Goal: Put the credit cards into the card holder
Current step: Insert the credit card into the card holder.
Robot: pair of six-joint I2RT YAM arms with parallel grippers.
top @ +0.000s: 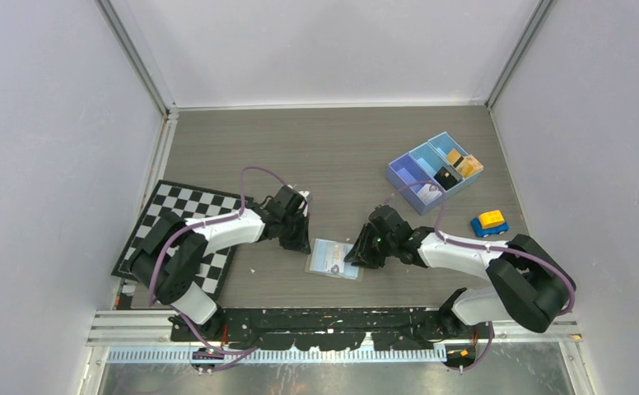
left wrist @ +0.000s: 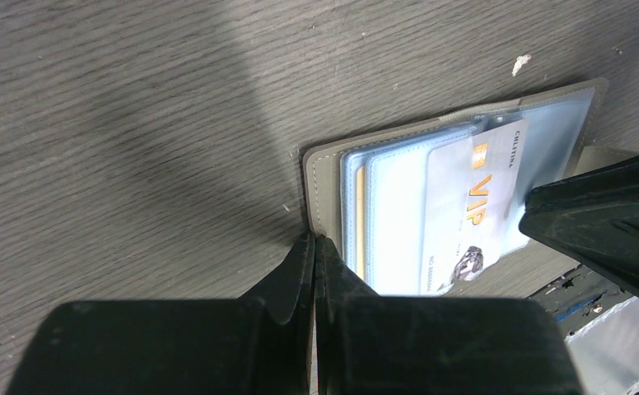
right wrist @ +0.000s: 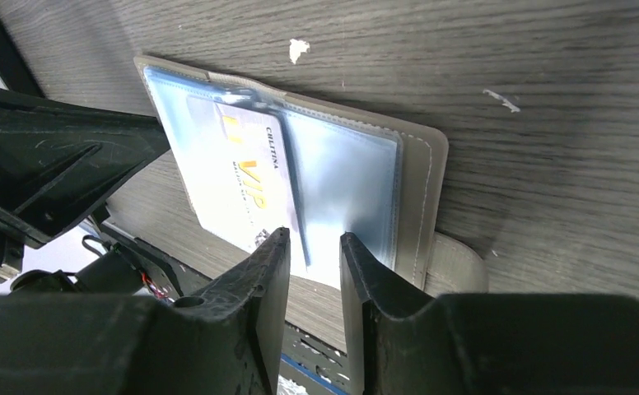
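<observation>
Card holder open on desk, left arm low, jaws clenched at its edge, right arm opposite, jaws parted over pockets.

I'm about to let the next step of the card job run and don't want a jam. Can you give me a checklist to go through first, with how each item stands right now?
1. Card holder lying open, pockets up: ok.
2. VIP card fully seated in a pocket: cannot tell; it lies askew among the clear sleeves.
3. Left end effector shut, tips at the holder's edge: ok.
4. Right end effector with its jaws apart over the holder, nothing held: ok.
5. All cards out of the blue tray: not ok; a white card lies in it.
</observation>
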